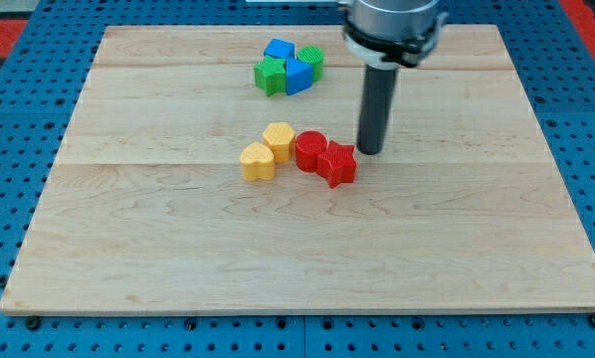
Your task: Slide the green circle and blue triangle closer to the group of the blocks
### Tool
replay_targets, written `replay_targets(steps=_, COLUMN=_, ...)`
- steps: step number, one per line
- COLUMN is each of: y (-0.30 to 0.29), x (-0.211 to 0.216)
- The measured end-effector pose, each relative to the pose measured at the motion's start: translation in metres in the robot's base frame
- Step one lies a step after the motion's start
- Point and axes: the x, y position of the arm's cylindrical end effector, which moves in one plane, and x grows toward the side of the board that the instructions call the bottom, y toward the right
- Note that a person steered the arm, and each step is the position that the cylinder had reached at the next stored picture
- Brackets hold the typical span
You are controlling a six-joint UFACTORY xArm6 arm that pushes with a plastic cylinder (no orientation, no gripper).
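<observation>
Near the view's top, a green circle (312, 61), a blue triangle (297, 76), a blue block (278, 50) and a green block (270, 75) sit packed together. Lower, near the board's middle, lie a yellow hexagon (279, 140), a yellow heart-like block (258, 161), a red circle (310, 151) and a red star (337, 164), touching in a row. My tip (370, 151) is down on the board just right of the red star, below and to the right of the green circle.
The wooden board (128, 239) lies on a blue pegboard (9, 149). The arm's grey end piece (392, 25) hangs over the board's top edge, right of the top cluster.
</observation>
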Motion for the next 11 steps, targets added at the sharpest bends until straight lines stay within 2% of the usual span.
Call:
replay_targets(steps=1, y=-0.002, x=0.01)
replay_targets(steps=2, y=-0.057, x=0.022)
replay_targets(steps=3, y=-0.082, x=0.013)
replay_targets(steps=5, y=-0.037, x=-0.007)
replay_targets(steps=6, y=-0.041, x=-0.062)
replay_targets(steps=7, y=-0.024, x=-0.076)
replay_targets(steps=8, y=-0.017, x=-0.149)
replay_targets(steps=9, y=-0.051, x=-0.186)
replay_targets(steps=10, y=-0.106, x=-0.148)
replay_targets(steps=11, y=-0.129, x=-0.109)
